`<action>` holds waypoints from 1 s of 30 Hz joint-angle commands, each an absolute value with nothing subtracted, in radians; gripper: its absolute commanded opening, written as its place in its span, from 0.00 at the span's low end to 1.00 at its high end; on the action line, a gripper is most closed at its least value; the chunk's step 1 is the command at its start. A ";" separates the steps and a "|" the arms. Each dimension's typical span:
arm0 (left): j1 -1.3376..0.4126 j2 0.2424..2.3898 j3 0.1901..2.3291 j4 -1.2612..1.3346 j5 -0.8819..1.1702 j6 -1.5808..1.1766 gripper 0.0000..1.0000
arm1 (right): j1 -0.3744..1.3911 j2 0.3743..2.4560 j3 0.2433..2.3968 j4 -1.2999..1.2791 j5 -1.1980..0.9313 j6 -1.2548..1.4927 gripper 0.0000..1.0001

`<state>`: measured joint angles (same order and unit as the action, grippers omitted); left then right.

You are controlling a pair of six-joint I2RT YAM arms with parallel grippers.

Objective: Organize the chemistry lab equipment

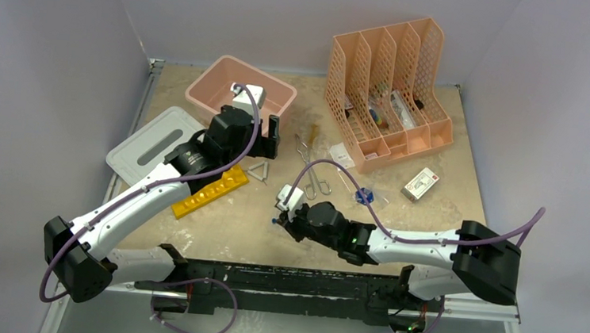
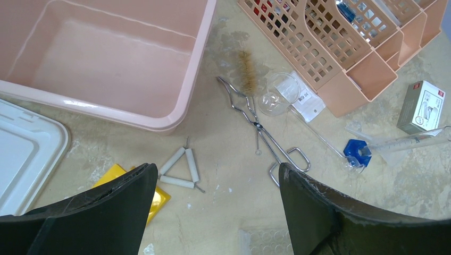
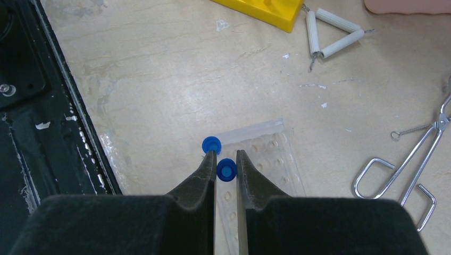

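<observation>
My right gripper (image 3: 226, 154) is shut on a tiny blue-capped vial (image 3: 226, 170) just over the clear plastic tray (image 3: 271, 154), low near the table's front edge (image 1: 281, 219). A second blue-capped vial (image 3: 211, 144) stands at the tray's corner, touching the left fingertip. My left gripper (image 2: 218, 167) is open and empty, hovering above the wire triangle (image 2: 190, 164) and the metal tongs (image 2: 260, 130). The yellow test-tube rack (image 1: 210, 192) lies left of the triangle (image 1: 258, 171). The tongs (image 1: 312, 176) lie mid-table.
The pink tub (image 1: 240, 91) stands at the back left with its grey lid (image 1: 154, 143) beside it. The peach file holder (image 1: 386, 86) is at the back right. A brush (image 2: 246, 71), clear beaker (image 2: 279, 93), blue piece (image 1: 364, 195), measuring cylinder and small box (image 1: 420, 184) lie nearby.
</observation>
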<state>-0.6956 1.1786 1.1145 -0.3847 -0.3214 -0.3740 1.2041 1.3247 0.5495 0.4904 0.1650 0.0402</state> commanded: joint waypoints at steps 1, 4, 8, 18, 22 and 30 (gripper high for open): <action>-0.692 1.179 1.117 -0.365 -0.315 -0.362 0.84 | 1.206 1.327 0.563 0.509 0.170 0.020 0.10; -0.692 1.180 1.117 -0.365 -0.314 -0.362 0.84 | 1.207 1.345 0.558 0.527 0.148 0.019 0.12; -0.693 1.178 1.115 -0.365 -0.306 -0.357 0.84 | 1.206 1.373 0.560 0.535 0.125 0.012 0.17; -0.693 1.180 1.118 -0.368 -0.276 -0.348 0.84 | 1.207 1.286 0.538 0.513 0.087 0.011 0.43; -0.693 1.181 1.116 -0.368 -0.277 -0.349 0.84 | 1.206 1.234 0.544 0.483 0.095 0.031 0.51; -0.692 1.156 1.121 -0.363 -0.317 -0.370 0.84 | 1.206 1.120 0.612 0.320 0.188 0.140 0.56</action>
